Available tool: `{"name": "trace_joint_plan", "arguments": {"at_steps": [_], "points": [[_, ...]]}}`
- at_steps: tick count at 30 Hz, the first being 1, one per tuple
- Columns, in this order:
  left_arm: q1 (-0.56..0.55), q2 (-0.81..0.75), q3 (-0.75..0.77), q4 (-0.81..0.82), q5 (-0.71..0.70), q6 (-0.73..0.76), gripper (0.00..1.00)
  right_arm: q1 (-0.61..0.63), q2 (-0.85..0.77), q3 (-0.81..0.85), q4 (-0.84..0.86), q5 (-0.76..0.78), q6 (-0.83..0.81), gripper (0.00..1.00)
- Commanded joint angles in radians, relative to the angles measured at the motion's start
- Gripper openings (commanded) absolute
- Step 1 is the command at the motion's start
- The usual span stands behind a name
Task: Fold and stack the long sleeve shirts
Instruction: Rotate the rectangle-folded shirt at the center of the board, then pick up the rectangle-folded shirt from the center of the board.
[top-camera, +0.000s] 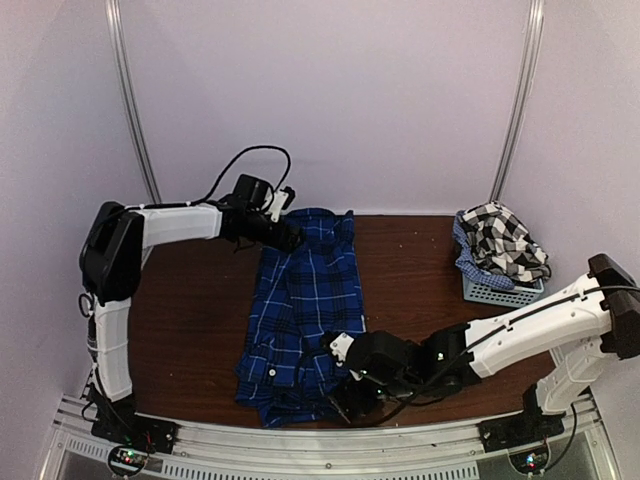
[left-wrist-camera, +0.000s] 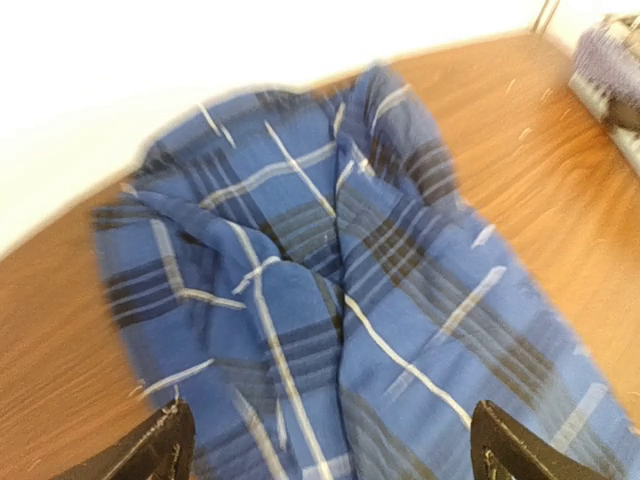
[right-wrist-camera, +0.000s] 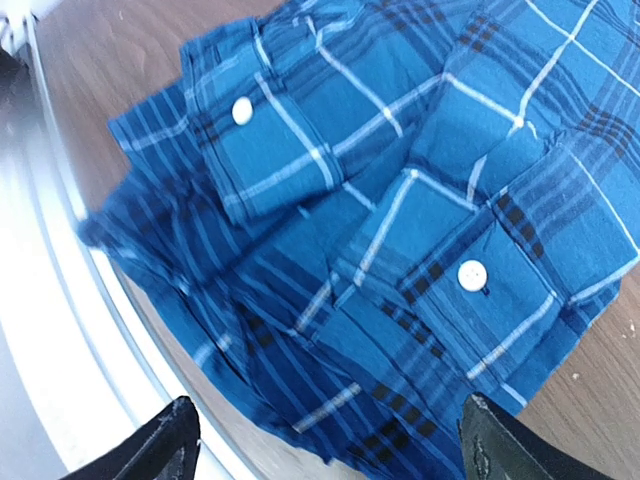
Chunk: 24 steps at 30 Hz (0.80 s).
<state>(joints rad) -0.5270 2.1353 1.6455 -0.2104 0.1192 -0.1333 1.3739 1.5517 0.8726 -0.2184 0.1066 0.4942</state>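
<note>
The blue plaid shirt (top-camera: 300, 310) lies as a long, narrow, rumpled strip on the brown surface (top-camera: 410, 280), running from the far side towards the near edge. Its far end is bunched in soft folds close to the back wall (top-camera: 330, 110). Its near end is heaped in creases just beside the metal rail (top-camera: 350, 440). In the right wrist view two buttoned cuffs (right-wrist-camera: 270, 140) lie on top of the near heap, each with a white button (right-wrist-camera: 242, 110), and the cloth edge reaches almost to the rail. The left fingers (top-camera: 288, 236) hang over the far end of the shirt. In the left wrist view they (left-wrist-camera: 160, 450) stand wide apart with the cloth lying loose below and nothing caught between them. The right fingers (top-camera: 345, 400) are low over the near end, and in their own view (right-wrist-camera: 165, 445) they too are spread wide and grip nothing. The checked shirt (top-camera: 505, 245) is well apart from all this, piled loosely in a pale mesh basket (top-camera: 500, 292) at the far right of the surface, spilling over its rim.
</note>
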Motion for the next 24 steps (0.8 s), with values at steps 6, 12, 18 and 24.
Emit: {"name": "trace_joint_plan", "arguments": {"at_steps": [6,12,18,24], "points": [[-0.002,-0.507,-0.434,0.103,-0.066,-0.103,0.98,-0.015,0.091,0.064,-0.142,-0.013,-0.269,0.91],[-0.032,-0.725,-0.632,0.075,0.002,-0.18,0.98,-0.07,0.166,0.083,-0.152,-0.042,-0.331,0.87],[-0.05,-0.9,-0.817,0.07,0.054,-0.224,0.96,-0.099,0.2,0.084,-0.13,-0.099,-0.362,0.74],[-0.125,-0.971,-0.934,0.093,0.029,-0.218,0.91,-0.111,0.216,0.063,-0.12,-0.147,-0.365,0.43]]}}
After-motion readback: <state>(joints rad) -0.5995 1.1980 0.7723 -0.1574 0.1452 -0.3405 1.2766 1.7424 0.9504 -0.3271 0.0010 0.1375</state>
